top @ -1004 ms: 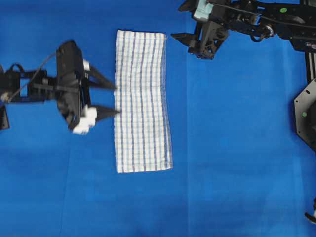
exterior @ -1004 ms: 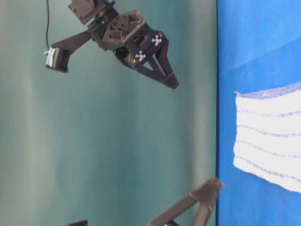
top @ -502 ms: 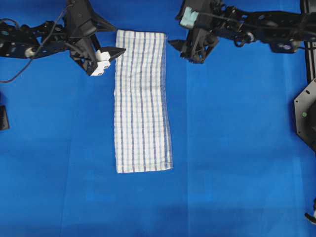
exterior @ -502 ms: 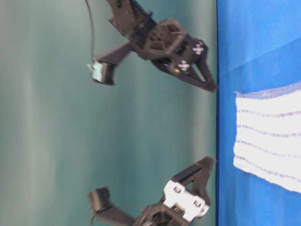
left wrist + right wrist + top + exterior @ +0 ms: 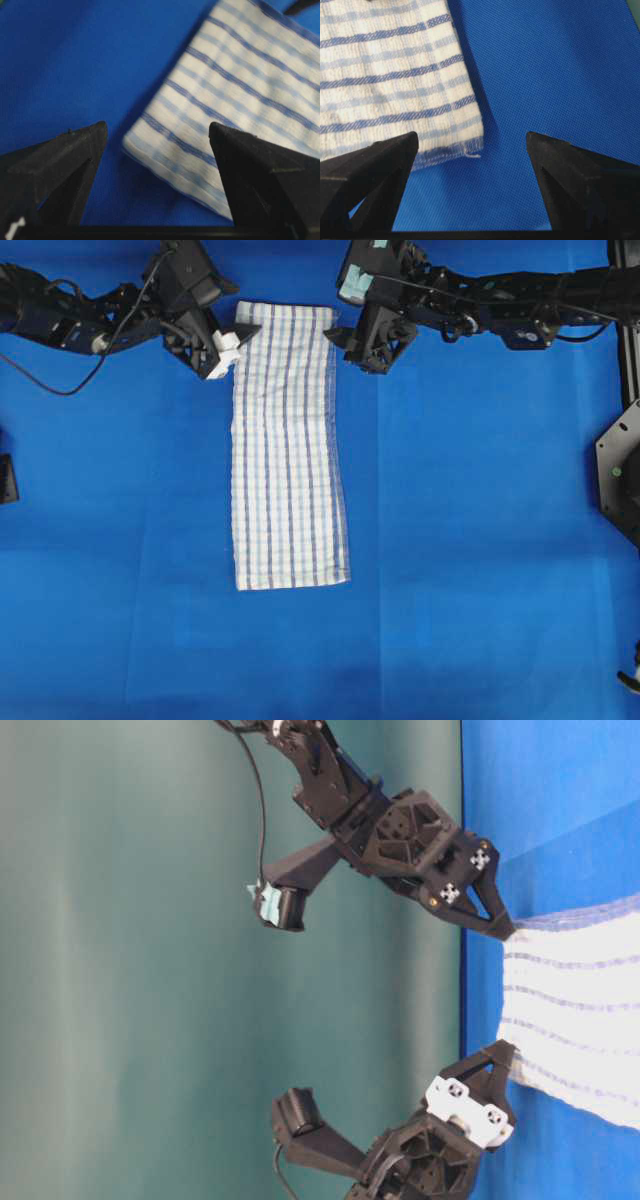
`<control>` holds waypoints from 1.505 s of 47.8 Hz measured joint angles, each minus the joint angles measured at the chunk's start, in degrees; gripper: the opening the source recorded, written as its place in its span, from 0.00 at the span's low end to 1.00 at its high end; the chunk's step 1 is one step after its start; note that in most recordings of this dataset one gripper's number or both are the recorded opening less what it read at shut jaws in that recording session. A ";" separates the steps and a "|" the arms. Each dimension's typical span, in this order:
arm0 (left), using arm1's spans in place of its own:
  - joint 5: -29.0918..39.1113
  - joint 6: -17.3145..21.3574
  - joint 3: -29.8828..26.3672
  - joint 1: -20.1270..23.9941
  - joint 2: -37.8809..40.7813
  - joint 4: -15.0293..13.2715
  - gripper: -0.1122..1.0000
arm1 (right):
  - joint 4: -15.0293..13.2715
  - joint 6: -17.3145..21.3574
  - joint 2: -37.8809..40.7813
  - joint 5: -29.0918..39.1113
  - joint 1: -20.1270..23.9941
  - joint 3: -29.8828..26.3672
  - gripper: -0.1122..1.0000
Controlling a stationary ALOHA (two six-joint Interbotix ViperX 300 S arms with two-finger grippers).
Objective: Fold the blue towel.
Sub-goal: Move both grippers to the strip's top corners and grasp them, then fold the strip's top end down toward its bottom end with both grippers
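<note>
On table cover (image 5: 480,540): blue-striped white towel (image 5: 288,450) flat, long strip, mid-table.
Left gripper (image 5: 238,332): jaws wide, at towel's top-left corner, nothing held.
Right gripper (image 5: 345,345): jaws wide, just beside top-right corner, nothing held.
Towel edge: corners lie between each pair of fingers in wrist views.

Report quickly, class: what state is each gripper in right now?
Left gripper: open, holding nothing, at one top corner of the blue-striped white towel.
Right gripper: open, holding nothing, at the other top corner.

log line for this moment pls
stage: pre-grasp | left pincer: open, at towel corner | right pincer: open, at opposite corner | towel: flat
</note>
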 measured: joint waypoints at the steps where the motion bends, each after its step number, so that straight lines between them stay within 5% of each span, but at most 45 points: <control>1: 0.00 0.00 -0.18 0.18 0.18 -0.09 0.81 | 0.00 -0.09 0.18 -0.18 0.00 -0.09 0.87; 27: -0.88 -0.09 -0.88 1.14 3.43 -0.09 0.76 | 1.32 0.09 4.48 -1.32 1.41 -1.85 0.74; 42: -0.79 -0.09 -0.97 0.18 3.43 0.26 0.36 | 1.41 0.26 5.10 -1.41 2.11 -1.93 0.25; 48: -0.79 0.00 -0.88 0.18 3.43 0.26 0.29 | 1.41 0.18 5.19 -1.32 2.29 -2.02 0.13; 72: 0.09 0.09 -0.79 -1.58 1.93 0.18 0.22 | 1.32 0.00 0.79 0.09 2.20 -0.88 0.11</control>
